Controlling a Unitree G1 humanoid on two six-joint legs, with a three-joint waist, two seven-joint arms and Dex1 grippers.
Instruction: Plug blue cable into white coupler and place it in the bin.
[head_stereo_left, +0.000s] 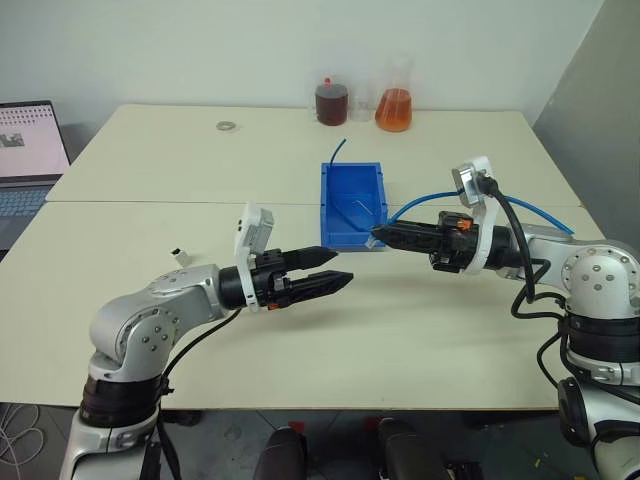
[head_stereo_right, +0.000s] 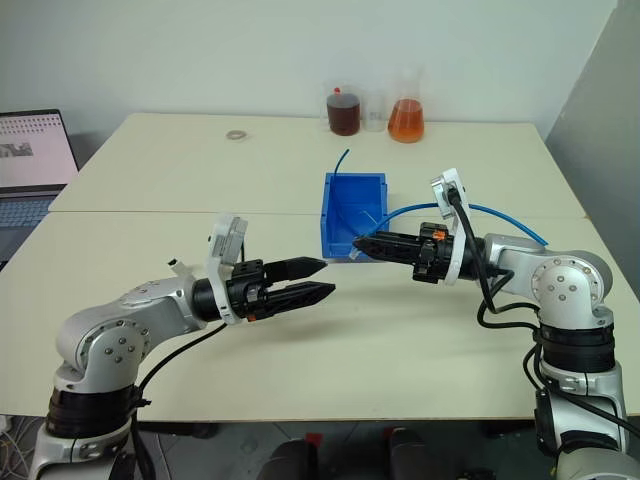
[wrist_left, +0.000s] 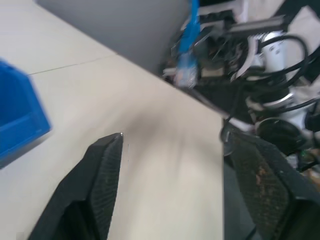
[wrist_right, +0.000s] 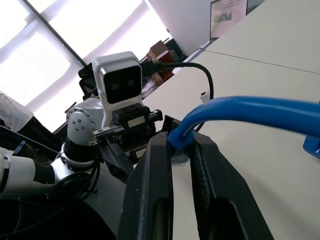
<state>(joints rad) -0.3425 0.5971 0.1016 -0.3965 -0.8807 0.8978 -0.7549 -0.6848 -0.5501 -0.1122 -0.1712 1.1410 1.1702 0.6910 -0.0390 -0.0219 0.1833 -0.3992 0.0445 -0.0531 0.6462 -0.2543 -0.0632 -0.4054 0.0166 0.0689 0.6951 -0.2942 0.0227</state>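
Two tools are hanging near the bin (head_stereo_left: 352, 205): right tool (head_stereo_left: 378, 236) is clenching the cable (head_stereo_left: 420, 203), left tool (head_stereo_left: 340, 268) is spread empty; lower gently.

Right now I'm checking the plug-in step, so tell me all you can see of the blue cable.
The blue cable is thin, light blue and flexible. Its plug end is pinched in the right pincer, just at the bin's near right corner. From there it arcs back over the table behind the right arm. The left pincer is open and apart from it.
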